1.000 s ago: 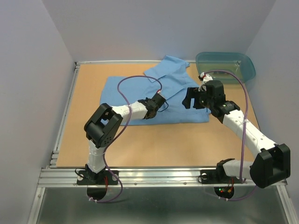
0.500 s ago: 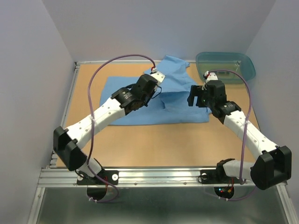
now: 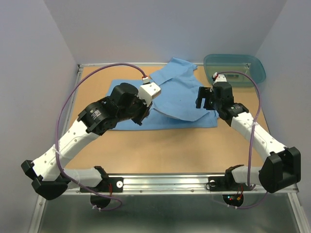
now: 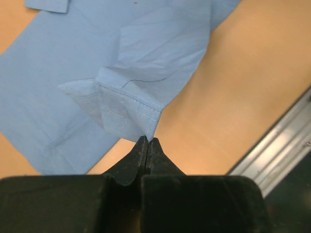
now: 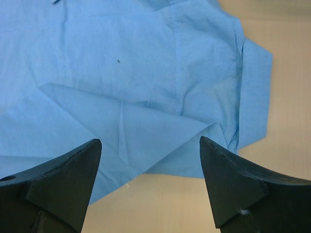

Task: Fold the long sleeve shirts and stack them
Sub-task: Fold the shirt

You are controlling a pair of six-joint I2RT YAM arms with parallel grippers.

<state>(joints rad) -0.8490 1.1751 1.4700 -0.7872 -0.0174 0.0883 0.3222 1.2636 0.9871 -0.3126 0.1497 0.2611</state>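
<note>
L gripper (image 4: pixel 147 144) pinches cuff (image 4: pixel 127 104) | shirt (image 3: pixel 187 115) trails right, axis left-right | R gripper (image 5: pixel 148 145) open, nearer right edge

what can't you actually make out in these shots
Top view: tips of the left hand, hidden beneath its own wrist; the pinch on the shirt shows only from the left wrist.
Both wrist views: shirt cut off by frame edges.
Top view: tub contents, too murky through the translucent wall.

A lab test cell: plain grey walls (image 3: pixel 170 29) box in a wooden table (image 3: pixel 160 150) with aluminium rails (image 3: pixel 165 183).
</note>
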